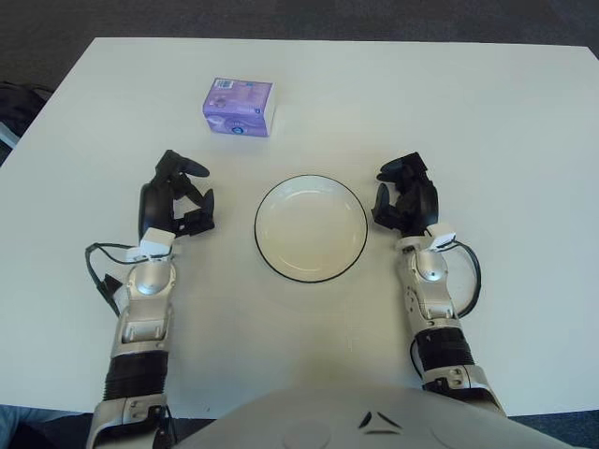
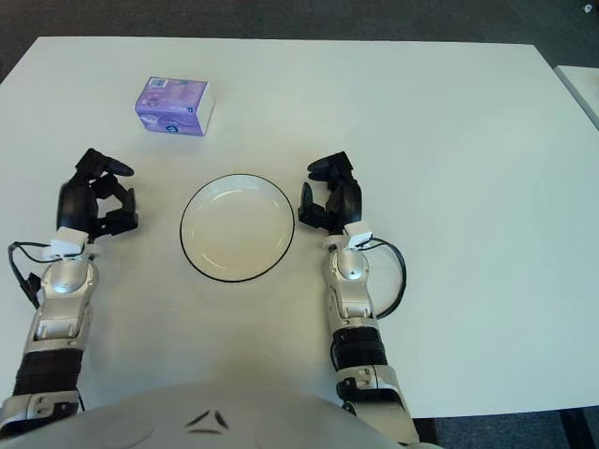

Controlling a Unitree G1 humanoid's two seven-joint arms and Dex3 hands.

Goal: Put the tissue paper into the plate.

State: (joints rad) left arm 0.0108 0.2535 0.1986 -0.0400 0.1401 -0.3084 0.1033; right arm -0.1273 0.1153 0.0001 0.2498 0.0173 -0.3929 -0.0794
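Note:
A purple tissue pack point(image 1: 240, 106) lies on the white table toward the far left. In the middle stands a white plate with a dark rim point(image 1: 311, 228), holding nothing. My left hand point(image 1: 178, 194) is left of the plate and nearer than the pack, fingers loosely spread, grasping nothing. My right hand point(image 1: 404, 195) shows just right of the plate's rim, fingers relaxed and holding nothing.
The white table point(image 1: 449, 112) stretches wide around the plate. Beyond its far edge is dark floor. A dark object point(image 1: 17, 101) shows past the table's left edge. Cables loop off both wrists.

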